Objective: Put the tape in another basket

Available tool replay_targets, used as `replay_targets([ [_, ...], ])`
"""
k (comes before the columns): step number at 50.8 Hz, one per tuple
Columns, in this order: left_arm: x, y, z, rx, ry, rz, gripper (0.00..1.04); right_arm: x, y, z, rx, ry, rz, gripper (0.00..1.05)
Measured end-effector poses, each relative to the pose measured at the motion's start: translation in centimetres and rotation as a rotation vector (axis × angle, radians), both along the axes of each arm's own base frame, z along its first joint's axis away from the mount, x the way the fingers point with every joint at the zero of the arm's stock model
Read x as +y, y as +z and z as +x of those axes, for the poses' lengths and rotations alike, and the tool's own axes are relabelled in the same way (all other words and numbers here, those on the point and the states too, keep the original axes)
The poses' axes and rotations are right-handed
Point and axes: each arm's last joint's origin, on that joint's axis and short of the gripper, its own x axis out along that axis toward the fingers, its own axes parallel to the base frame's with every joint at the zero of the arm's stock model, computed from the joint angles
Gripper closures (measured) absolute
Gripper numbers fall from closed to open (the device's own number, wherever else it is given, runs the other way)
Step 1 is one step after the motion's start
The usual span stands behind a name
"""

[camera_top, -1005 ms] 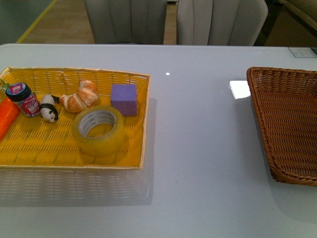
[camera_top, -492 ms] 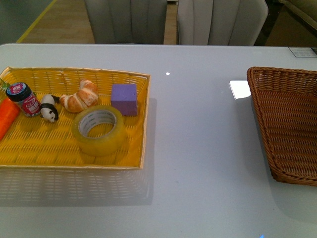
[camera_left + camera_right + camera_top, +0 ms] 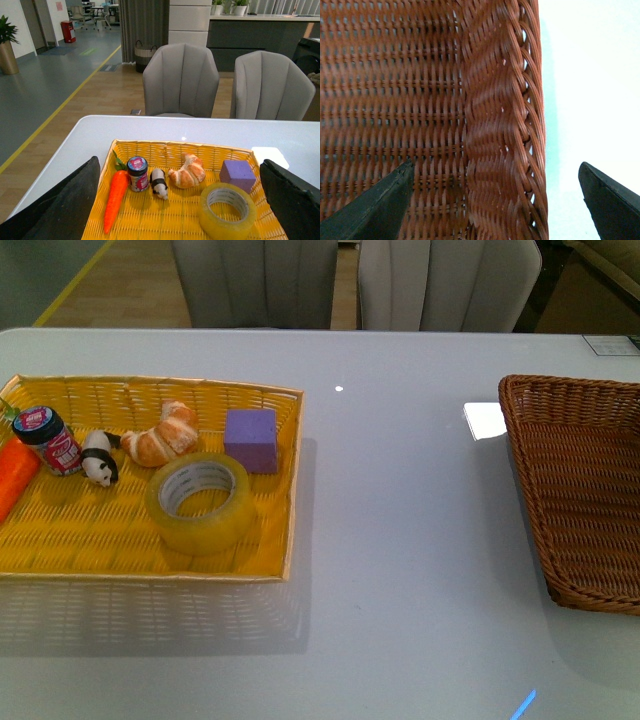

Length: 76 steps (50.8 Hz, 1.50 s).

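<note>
Front view: the tape [image 3: 198,502] lies flat, core up, inside the yellow basket [image 3: 293,490] at the 9 o'clock side of the white table [image 3: 410,540]. A purple block [image 3: 250,439] stands just beside the tape at its 1 o'clock and a croissant [image 3: 160,437] at its 11 o'clock. The brown basket [image 3: 580,490] sits well apart at 3 o'clock. In the left wrist view, the left gripper [image 3: 180,161] is spread wide and grasps nothing, facing the yellow basket. In the right wrist view, the right gripper [image 3: 496,164] is likewise released, over the brown basket's rim.
</note>
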Motion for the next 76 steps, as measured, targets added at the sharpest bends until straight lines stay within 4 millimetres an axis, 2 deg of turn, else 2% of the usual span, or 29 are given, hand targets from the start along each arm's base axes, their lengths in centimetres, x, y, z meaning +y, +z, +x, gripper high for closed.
replay_targets([
  [3, 0.0, 0.0, 0.0, 0.0, 0.0, 0.0, 0.09, -0.1, -0.4, 0.0, 0.013, -0.006, 0.0, 0.16],
  [14, 0.0, 0.0, 0.0, 0.0, 0.0, 0.0, 0.09, -0.2, -1.5, -0.2, 0.041, -0.006, 0.015, 0.51],
  [19, 0.0, 0.0, 0.0, 0.0, 0.0, 0.0, 0.09, -0.2, -1.6, -0.2, 0.035, 0.009, 0.037, 0.68],
  [31, 0.0, 0.0, 0.0, 0.0, 0.0, 0.0, 0.09, 0.4, -1.0, -0.8, 0.005, 0.034, 0.12, 0.98],
  [42, 0.0, 0.0, 0.0, 0.0, 0.0, 0.0, 0.09, 3.1, 0.4, -1.0, -0.029, 0.066, 0.154, 1.0],
  [55, 0.0, 0.0, 0.0, 0.0, 0.0, 0.0, 0.09, 10.6, 0.2, -0.4, -0.016, 0.177, 0.215, 1.0],
  [58, 0.0, 0.0, 0.0, 0.0, 0.0, 0.0, 0.09, 11.8, 0.2, -0.3, -0.013, 0.192, 0.221, 1.0],
  [76, 0.0, 0.0, 0.0, 0.0, 0.0, 0.0, 0.09, 16.4, -0.2, -0.1, -0.005, 0.202, 0.277, 1.0],
])
